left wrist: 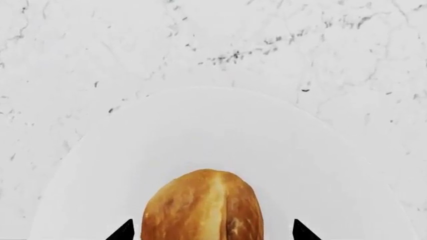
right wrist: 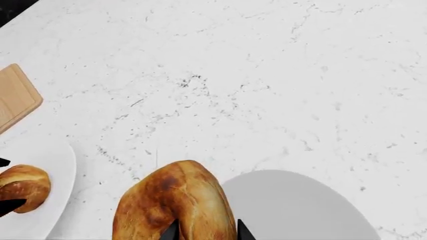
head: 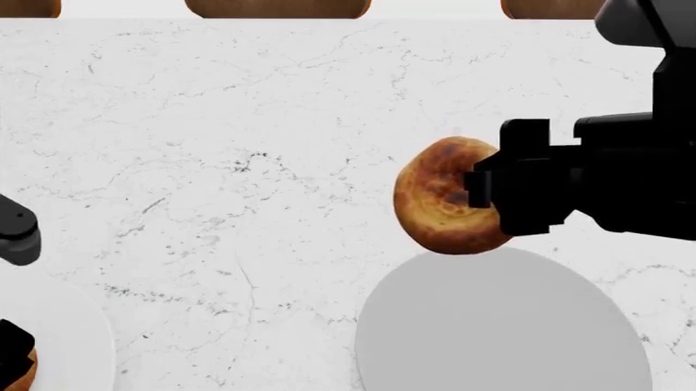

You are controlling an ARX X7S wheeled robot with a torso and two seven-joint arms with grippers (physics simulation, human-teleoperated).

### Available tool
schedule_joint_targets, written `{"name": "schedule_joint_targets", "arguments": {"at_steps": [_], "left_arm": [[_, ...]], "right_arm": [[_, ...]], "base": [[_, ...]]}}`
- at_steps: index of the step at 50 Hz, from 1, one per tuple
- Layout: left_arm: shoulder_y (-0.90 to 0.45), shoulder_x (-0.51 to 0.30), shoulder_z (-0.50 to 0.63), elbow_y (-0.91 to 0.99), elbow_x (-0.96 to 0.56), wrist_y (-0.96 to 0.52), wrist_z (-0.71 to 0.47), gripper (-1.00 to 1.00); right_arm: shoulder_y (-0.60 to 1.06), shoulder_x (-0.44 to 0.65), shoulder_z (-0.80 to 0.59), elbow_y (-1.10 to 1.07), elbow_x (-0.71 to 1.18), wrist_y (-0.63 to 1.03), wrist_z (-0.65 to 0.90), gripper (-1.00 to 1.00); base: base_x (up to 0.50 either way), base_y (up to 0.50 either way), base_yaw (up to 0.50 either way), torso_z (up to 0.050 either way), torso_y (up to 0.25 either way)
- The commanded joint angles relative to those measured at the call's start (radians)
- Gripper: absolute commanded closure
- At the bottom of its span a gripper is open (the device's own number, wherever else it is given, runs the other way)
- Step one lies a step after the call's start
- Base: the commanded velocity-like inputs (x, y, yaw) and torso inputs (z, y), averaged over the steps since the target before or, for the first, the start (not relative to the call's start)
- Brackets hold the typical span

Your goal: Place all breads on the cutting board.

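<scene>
**Round Roll Off the Counter, Domed Roll on Its Plate**

Starting with the left wrist view: the domed roll sits on a round white plate, which rests on the white marble counter. The two dark tips of the left gripper stand spread, one on each side of the roll with a gap showing at both sides, so nothing is pinched there.

Head view: the right gripper reaches in from the counter's right side and is pressed onto the round roll, one black finger lying over its right edge. The roll hangs tilted, its face turned toward the camera, above the counter and just beyond the far rim of a second white plate that lies grey in shadow. At the counter's near left corner a sliver of the first plate shows with a scrap of the domed roll behind the left arm. Brown shapes line the far edge; what they are cannot be told.

Right wrist view: the round roll fills the space at the fingertips, which clamp its rim. Beyond it lie the shadowed plate, the plate with the domed roll, and a corner of the cutting board flat on the counter near its edge, well apart from both rolls.
</scene>
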Motion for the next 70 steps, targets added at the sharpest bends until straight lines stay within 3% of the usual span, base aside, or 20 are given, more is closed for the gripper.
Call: {"name": "schedule_joint_targets", "arguments": {"at_steps": [1,35,36,47,56,62,66,70], "left_arm": [[0.036,-0.012,0.017,0.009,0.011,0.022,0.008,-1.0],[0.07,-0.005,0.053,-0.006,0.072,0.061,0.031,-1.0],[0.07,-0.004,0.052,-0.006,0.07,0.064,0.029,1.0],[-0.005,-0.003,0.015,-0.002,0.041,0.064,0.021,1.0],[-0.175,0.021,-0.078,-0.083,-0.012,0.079,0.049,1.0],[-0.216,0.022,-0.097,-0.094,0.013,0.095,0.059,1.0],[-0.239,0.021,-0.116,-0.132,0.049,0.141,0.062,1.0],[-0.285,0.027,-0.183,-0.201,-0.017,0.222,0.001,1.0]], "right_arm": [[0.015,-0.009,-0.006,0.008,-0.005,0.003,-0.008,1.0],[-0.023,0.02,-0.008,-0.024,-0.013,-0.028,-0.03,1.0],[-0.024,0.022,-0.009,-0.024,-0.015,-0.028,-0.031,1.0],[0.014,0.024,-0.006,-0.029,-0.017,-0.026,-0.023,1.0],[0.078,0.028,0.016,-0.066,-0.011,-0.054,0.029,1.0],[0.098,0.03,0.031,-0.135,-0.032,-0.087,0.078,1.0],[0.09,0.047,0.045,-0.181,-0.09,-0.108,0.077,1.0],[0.092,0.049,0.06,-0.213,-0.061,-0.15,0.134,1.0]], "base": [[0.0,0.0,0.0,0.0,0.0],[0.0,0.0,0.0,0.0,0.0],[0.0,0.0,0.0,0.0,0.0],[0.0,0.0,0.0,0.0,0.0],[0.0,0.0,0.0,0.0,0.0],[0.0,0.0,0.0,0.0,0.0],[0.0,0.0,0.0,0.0,0.0],[0.0,0.0,0.0,0.0,0.0]]}}
